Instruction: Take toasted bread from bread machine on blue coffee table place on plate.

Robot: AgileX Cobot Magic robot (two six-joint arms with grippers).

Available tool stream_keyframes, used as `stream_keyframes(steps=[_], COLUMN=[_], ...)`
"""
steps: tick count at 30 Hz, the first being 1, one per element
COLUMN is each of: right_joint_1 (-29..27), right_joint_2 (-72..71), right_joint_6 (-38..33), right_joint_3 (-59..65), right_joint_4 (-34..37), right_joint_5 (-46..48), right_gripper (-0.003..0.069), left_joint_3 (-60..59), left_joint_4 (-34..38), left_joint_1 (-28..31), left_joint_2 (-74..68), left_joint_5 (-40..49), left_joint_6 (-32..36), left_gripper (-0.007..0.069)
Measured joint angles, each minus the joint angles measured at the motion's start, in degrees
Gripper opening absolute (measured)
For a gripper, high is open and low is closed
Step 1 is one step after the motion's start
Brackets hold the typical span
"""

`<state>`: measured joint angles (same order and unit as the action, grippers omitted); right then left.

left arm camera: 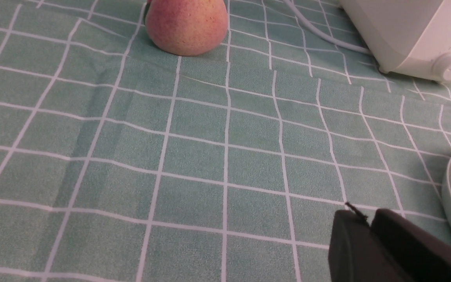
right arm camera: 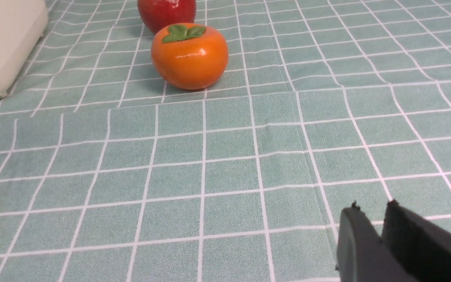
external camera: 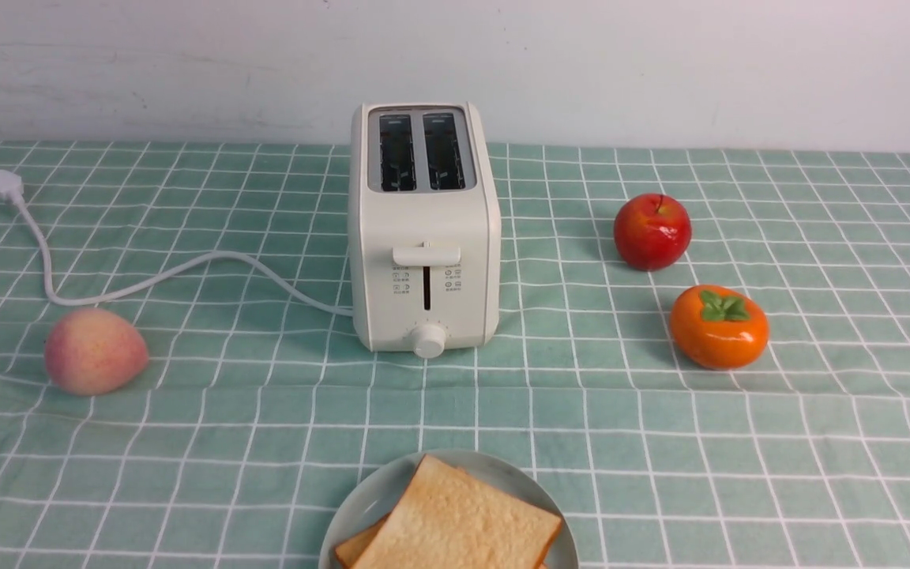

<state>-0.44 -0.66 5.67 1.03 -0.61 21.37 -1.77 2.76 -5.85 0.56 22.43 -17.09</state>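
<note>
Since both slots of the cream-white boxy two-slot bread machine (external camera: 423, 229) are seen dark and empty from the front, and two square golden-tan slices of toasted bread (external camera: 459, 523) lie overlapped on the round pale blue-green plate (external camera: 360, 498), the task is judged to be finished or nearly so. The upper slice is laid across the lower one, of which only a corner is shown at the plate's left side. The plate is set on the blue coffee table (external camera: 186, 442), dressed in mint-green cloth with a white grid, near the front edge and well apart from the bread machine behind it. Nothing else is seen on the plate.

The left gripper (left arm camera: 368, 221) is caught only in its wrist view, low over bare cloth just beside the plate's rim; its dark fingers are almost together, with the thinnest of gaps, and nothing is held. The right gripper (right arm camera: 370, 217) is likewise shown over bare cloth, its fingers parted by a narrow slit and empty. Neither arm is visible in the front view.

What is left is judged to be no more than the drawing back of the arms.
</note>
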Motion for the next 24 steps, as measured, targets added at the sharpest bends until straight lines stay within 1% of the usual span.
stream_keyframes(steps=[24], right_joint_1=[0.0], right_joint_2=[0.0], right_joint_6=[0.0], right_joint_3=[-0.04], right_joint_4=[-0.07], right_joint_5=[0.17], right_gripper=[0.0132], left_joint_3=[0.0], left_joint_4=[0.0], left_joint_1=[0.0], left_joint_2=[0.0], left_joint_5=[0.0], left_joint_6=[0.0], left_gripper=[0.0078])
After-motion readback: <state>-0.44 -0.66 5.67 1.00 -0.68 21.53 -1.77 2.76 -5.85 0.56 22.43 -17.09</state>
